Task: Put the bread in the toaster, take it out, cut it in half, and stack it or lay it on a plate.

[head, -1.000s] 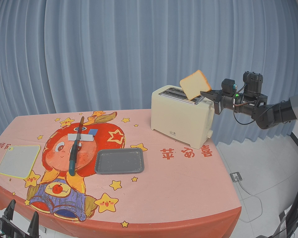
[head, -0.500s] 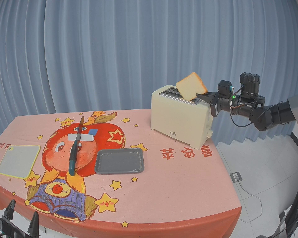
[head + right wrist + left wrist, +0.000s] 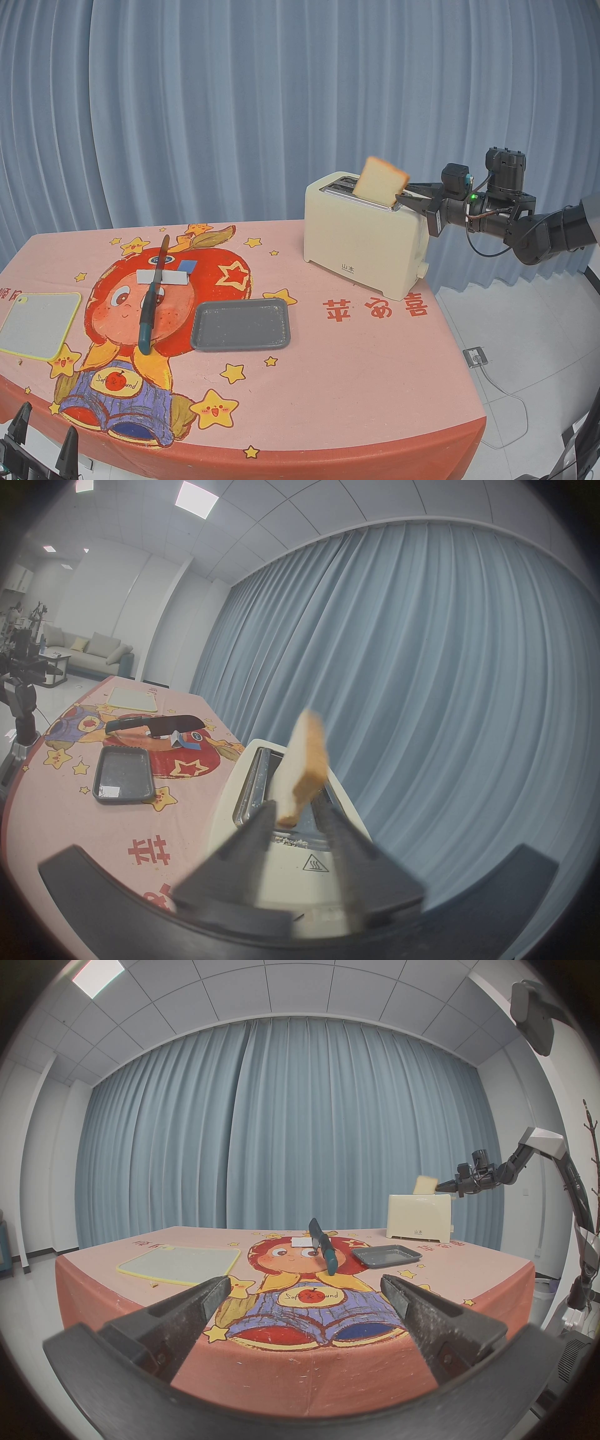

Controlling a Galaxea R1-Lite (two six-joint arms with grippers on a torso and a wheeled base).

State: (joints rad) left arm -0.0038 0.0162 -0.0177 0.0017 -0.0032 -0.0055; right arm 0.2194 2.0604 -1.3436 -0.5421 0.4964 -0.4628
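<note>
Bread (image 3: 380,181) is tilted over the slots of the cream toaster (image 3: 365,234) at the far right of the table (image 3: 375,387) in your head view, just released by the right gripper (image 3: 400,197), with the grey plate (image 3: 240,324) and knife (image 3: 150,300) well apart to the left. Your left wrist view has the left gripper (image 3: 304,1285) spread wide and empty off the table's near edge. Your right wrist view shows both fingers (image 3: 244,855) opening around the slice's bottom corner, just above a slot.

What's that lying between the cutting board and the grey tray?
A teal-handled knife, its blade resting across a small white block, seen in the head view.
</note>
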